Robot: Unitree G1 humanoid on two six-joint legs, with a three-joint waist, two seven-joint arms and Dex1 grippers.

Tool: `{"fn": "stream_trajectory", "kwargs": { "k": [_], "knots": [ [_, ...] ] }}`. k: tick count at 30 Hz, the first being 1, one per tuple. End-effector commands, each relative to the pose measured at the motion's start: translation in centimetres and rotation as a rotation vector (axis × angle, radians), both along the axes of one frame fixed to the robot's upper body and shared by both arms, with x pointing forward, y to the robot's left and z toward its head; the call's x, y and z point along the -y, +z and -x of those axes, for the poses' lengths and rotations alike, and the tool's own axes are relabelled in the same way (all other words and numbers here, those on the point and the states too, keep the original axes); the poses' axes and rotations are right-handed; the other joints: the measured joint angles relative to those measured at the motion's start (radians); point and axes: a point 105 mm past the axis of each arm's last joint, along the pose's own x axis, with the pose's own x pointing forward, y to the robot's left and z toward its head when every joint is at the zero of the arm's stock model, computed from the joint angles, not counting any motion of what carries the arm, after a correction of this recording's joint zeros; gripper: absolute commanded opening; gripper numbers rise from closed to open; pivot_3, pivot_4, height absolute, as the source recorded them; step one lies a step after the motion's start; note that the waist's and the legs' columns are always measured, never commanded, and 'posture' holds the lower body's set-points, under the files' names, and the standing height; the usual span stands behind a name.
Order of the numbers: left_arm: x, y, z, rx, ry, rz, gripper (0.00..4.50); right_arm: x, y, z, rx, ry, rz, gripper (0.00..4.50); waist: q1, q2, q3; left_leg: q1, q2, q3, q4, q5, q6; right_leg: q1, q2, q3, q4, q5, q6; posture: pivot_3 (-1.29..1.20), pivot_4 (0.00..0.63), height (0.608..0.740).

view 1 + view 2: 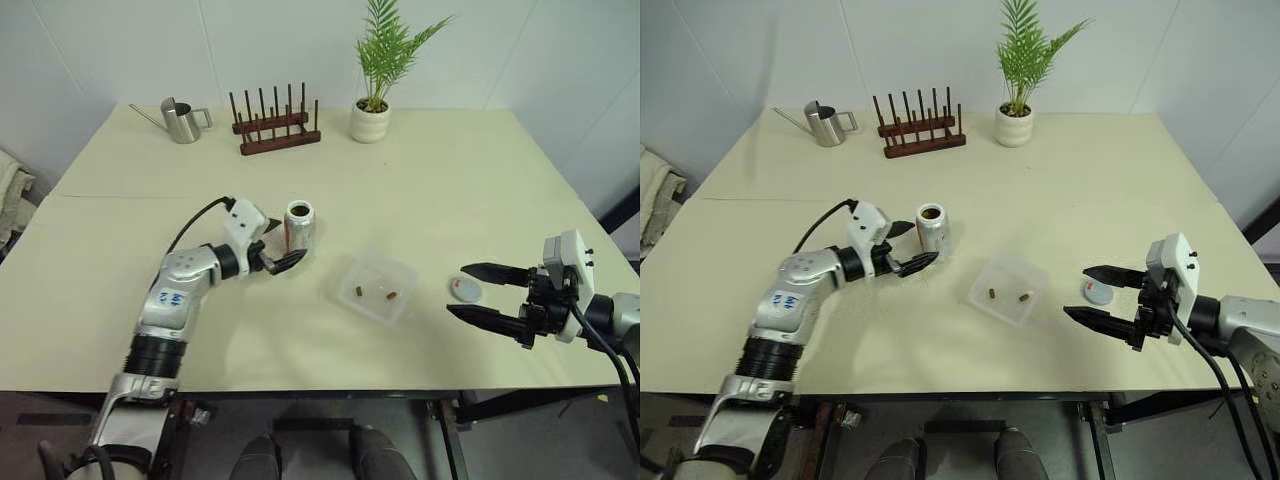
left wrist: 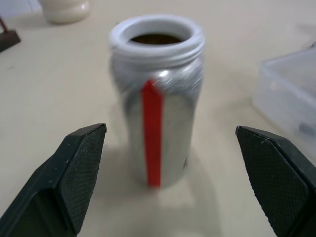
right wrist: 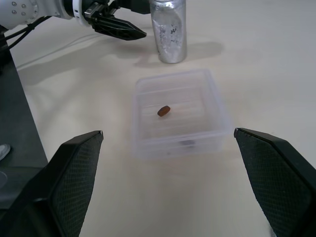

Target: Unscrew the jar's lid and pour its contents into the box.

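Observation:
The jar (image 1: 300, 226) stands upright near the table's middle, silvery with a red strip (image 2: 152, 133), and its mouth is uncapped. My left gripper (image 1: 283, 243) is open just left of it, one finger on each side and not touching. To the jar's right sits the box (image 1: 377, 287), with two small brown pieces of the contents (image 1: 358, 291) inside. The lid (image 1: 465, 289) lies flat on the table right of the box. My right gripper (image 1: 458, 290) hovers open by the lid, holding nothing.
Along the far edge stand a steel watering can (image 1: 181, 121), a wooden peg rack (image 1: 277, 125) and a potted plant (image 1: 372, 110). A cloth (image 1: 10, 195) hangs off to the left. The table's front edge runs close below both arms.

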Motion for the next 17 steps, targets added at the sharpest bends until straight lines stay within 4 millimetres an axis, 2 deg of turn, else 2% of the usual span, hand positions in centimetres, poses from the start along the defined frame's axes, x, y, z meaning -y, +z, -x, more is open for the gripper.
{"fn": "stream_trajectory", "kwargs": {
  "k": [1,4,5,8,10,14,17],
  "knots": [
    [-1.6,2.3,2.3,0.007,-0.110,0.004,4.48,0.5,1.4,0.4,0.049,0.000,0.027,4.50,-0.004,0.000,0.000,0.000,0.000,0.000,0.000,0.000,0.000,0.000,0.000,0.000,-0.001,0.000,0.000,0.00,0.150,0.740],
    [-2.7,2.9,3.3,-0.013,-0.153,-0.003,4.48,1.1,1.5,0.4,0.041,-0.008,0.033,4.50,-0.013,0.000,0.000,0.000,0.001,0.000,0.000,0.000,0.000,0.000,0.000,-0.001,-0.001,-0.001,-0.002,0.00,0.150,0.740],
    [-3.3,3.2,3.8,-0.023,-0.181,0.002,4.48,1.3,1.6,0.4,0.039,-0.011,0.038,4.50,-0.013,0.001,0.000,0.000,0.000,0.000,-0.001,0.000,0.000,0.000,0.000,0.000,-0.001,-0.006,-0.010,0.00,0.150,0.740],
    [-5.5,4.0,5.3,-0.012,-0.287,0.008,4.48,2.2,1.8,0.3,0.040,-0.037,0.063,4.50,-0.016,0.001,0.000,0.000,0.000,0.000,0.000,0.000,0.000,0.000,0.000,0.000,-0.001,-0.009,-0.017,0.00,0.150,0.740],
    [-6.3,3.7,6.0,-0.029,-0.329,-0.015,4.48,2.7,2.0,0.3,0.040,-0.048,0.067,4.50,-0.018,0.001,0.000,0.000,0.001,0.000,-0.001,0.000,0.000,0.000,0.000,0.000,-0.002,-0.010,-0.018,0.00,0.150,0.740],
    [-8.2,3.2,4.8,-0.006,-0.268,-0.058,4.48,2.4,2.1,0.6,0.035,-0.048,0.062,4.50,-0.017,0.001,0.000,0.001,0.001,0.000,-0.002,0.000,0.000,0.000,0.000,0.000,-0.002,-0.010,-0.019,0.00,0.150,0.740],
    [-8.7,4.0,4.7,0.024,-0.260,-0.033,4.48,2.1,1.9,0.8,0.025,-0.044,0.059,4.50,-0.017,0.001,0.000,0.000,0.001,0.000,-0.002,0.000,0.000,0.000,0.000,-0.001,-0.002,-0.010,-0.019,0.00,0.150,0.740]
  ]
}}
